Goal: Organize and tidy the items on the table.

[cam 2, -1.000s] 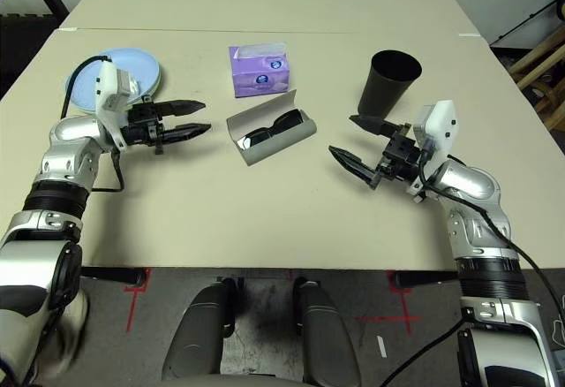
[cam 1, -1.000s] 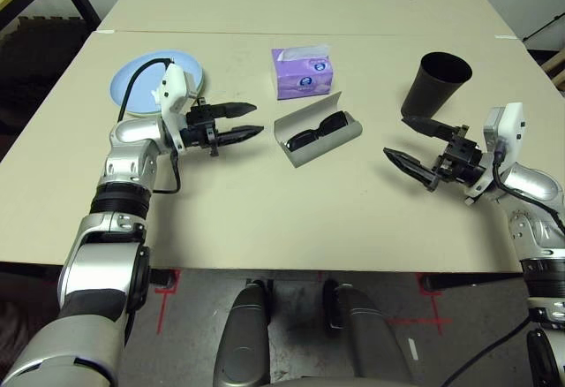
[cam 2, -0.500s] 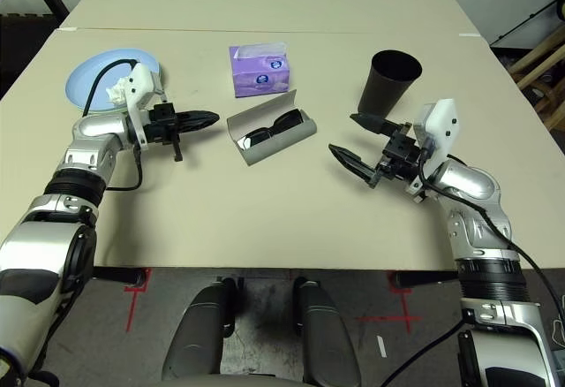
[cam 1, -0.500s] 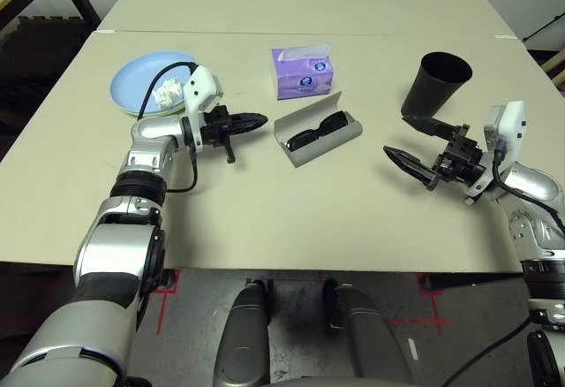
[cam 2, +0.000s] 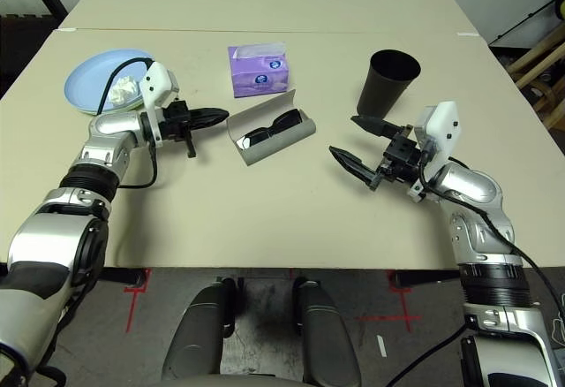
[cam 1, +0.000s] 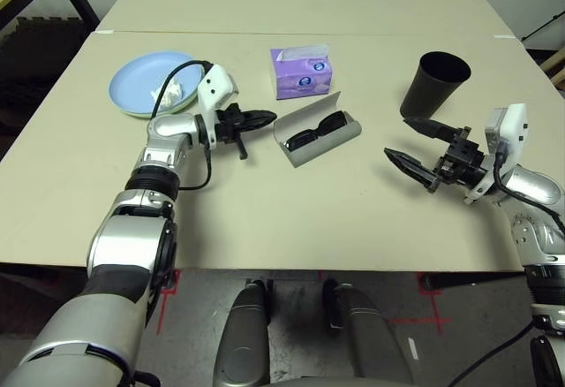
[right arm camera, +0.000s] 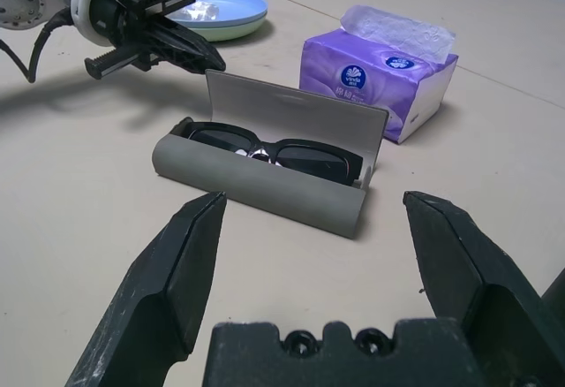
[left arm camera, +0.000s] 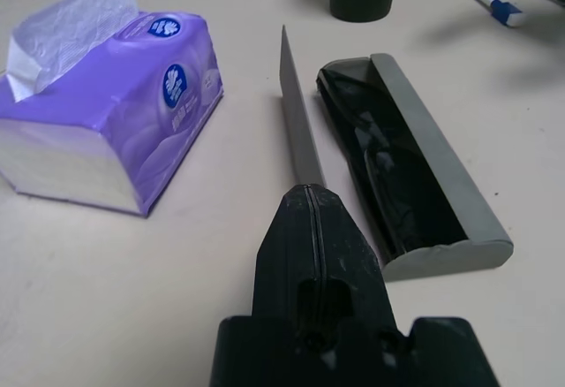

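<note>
The left hand [cam 1: 256, 120] is closed and empty by the grey case [cam 1: 324, 142]; the right hand [cam 1: 398, 141] stands wide, holding nothing. The open case, sunglasses [cam 1: 316, 131] inside, lies mid-surface, its long axis running near-left to far-right.

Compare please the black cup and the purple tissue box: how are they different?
The cup is black and plain; the tissue box is purple with blue logos. The cup is round and open-topped, whereas the tissue box is blocky, with a tissue emerging from its top. Both rest on the table.
</note>
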